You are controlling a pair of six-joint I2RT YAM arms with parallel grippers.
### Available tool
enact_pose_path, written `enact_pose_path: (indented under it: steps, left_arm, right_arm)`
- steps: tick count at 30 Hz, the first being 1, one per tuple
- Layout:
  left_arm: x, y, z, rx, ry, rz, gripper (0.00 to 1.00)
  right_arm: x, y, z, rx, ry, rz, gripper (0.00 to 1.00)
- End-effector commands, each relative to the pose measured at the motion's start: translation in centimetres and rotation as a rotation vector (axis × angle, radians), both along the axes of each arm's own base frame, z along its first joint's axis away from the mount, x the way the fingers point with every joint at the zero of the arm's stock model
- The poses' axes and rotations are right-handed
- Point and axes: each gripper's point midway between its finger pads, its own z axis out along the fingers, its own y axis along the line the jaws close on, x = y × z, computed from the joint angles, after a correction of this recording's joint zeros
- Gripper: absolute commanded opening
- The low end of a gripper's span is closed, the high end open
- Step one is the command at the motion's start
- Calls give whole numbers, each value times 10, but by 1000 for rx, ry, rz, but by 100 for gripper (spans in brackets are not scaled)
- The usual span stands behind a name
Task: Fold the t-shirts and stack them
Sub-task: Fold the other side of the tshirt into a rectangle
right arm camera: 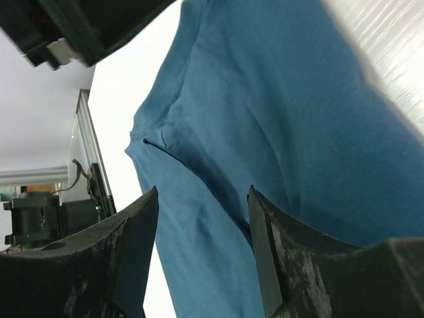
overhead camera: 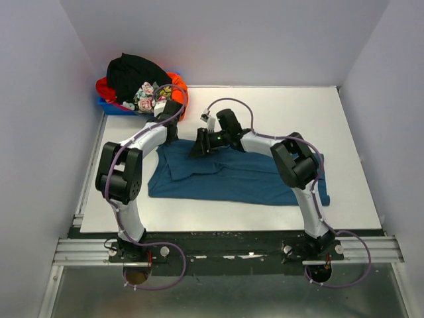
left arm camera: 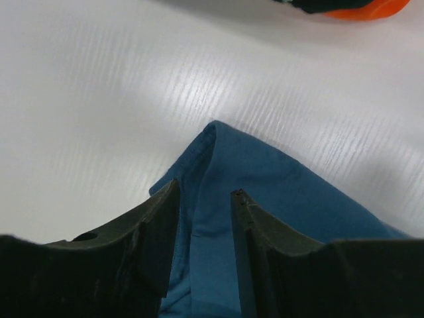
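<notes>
A dark teal-blue t-shirt (overhead camera: 232,175) lies spread on the white table (overhead camera: 278,109), its left part folded over. My left gripper (overhead camera: 171,136) hangs over the shirt's far left corner. In the left wrist view its jaws (left arm camera: 205,189) stand apart astride a hemmed fold of the teal cloth (left arm camera: 278,185). My right gripper (overhead camera: 199,149) is open just above the shirt's upper edge, teal cloth (right arm camera: 265,99) showing in the gap (right arm camera: 203,190). A black t-shirt (overhead camera: 136,71), an orange-red one (overhead camera: 103,87) and a flowered one (overhead camera: 147,93) are heaped at the back left.
The heap sits in a small blue bin (overhead camera: 112,107) at the table's back left corner, close behind my left gripper. Grey walls close in the table on three sides. My left arm (right arm camera: 86,26) shows dark at the top of the right wrist view.
</notes>
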Motion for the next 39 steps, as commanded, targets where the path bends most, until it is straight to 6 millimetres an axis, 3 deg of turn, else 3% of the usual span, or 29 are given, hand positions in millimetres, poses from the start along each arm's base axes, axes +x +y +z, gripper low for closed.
enact_pose_path:
  steps: [1, 9, 18, 21, 25, 33, 36, 39]
  left_arm:
    - [2, -13, -34, -22, 88, -35, 51]
    - [6, 0, -58, 62, 172, -29, 51]
    - [9, -1, -58, 54, 174, -38, 51]
    - [9, -1, -56, 53, 171, -38, 51]
    - [9, 1, -44, 62, 150, -27, 51]
    - [-4, -2, 11, 52, 19, -3, 52]
    - [-13, 0, 24, 40, -21, 25, 52]
    - [-23, -6, 25, -1, -51, 22, 52]
  right_arm:
    - [-19, 14, -11, 12, 51, 70, 64]
    - [-49, 6, -20, 24, 90, 138, 64]
    - [-136, -24, 30, 60, 14, 284, 64]
    - [-149, -35, 42, 65, -14, 291, 64]
    - [-136, -37, 36, 4, -69, 243, 64]
    - [-94, -21, 18, -82, -78, 102, 61]
    - [-92, -16, 16, -54, -64, 89, 59]
    - [-95, -6, 12, -35, -27, 112, 57]
